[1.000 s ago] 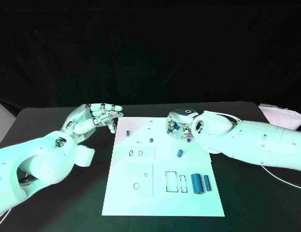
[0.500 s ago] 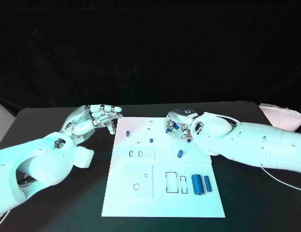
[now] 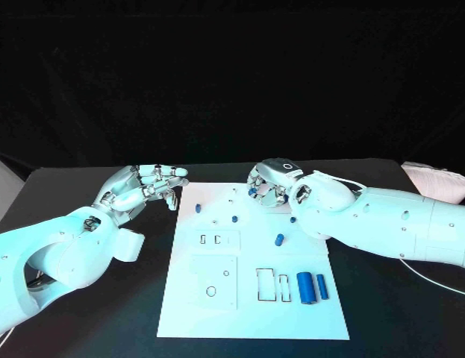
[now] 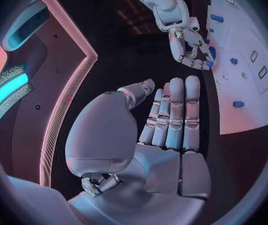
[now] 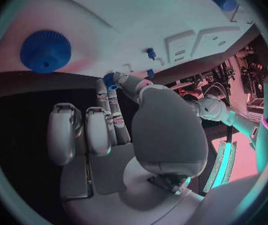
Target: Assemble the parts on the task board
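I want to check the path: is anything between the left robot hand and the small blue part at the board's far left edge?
Nothing visible. The left robot hand is open beside the task board, and only bare table separates it from the blue part.

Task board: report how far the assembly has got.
Not done yet: two blue cylinders sit in the near corner of the task board, though I cannot tell if seated. In hand: the right hand pinches a small blue part over the far edge. Left: loose blue pieces like remain; the left hand holds nothing.

Desk (image 3: pixel 92 298): black. Task board (image 3: pixel 205 298): white. Parts (image 3: pixel 305 286): blue. Both arms white; left hand (image 3: pixel 144 186) and right hand (image 3: pixel 271 183) silver.
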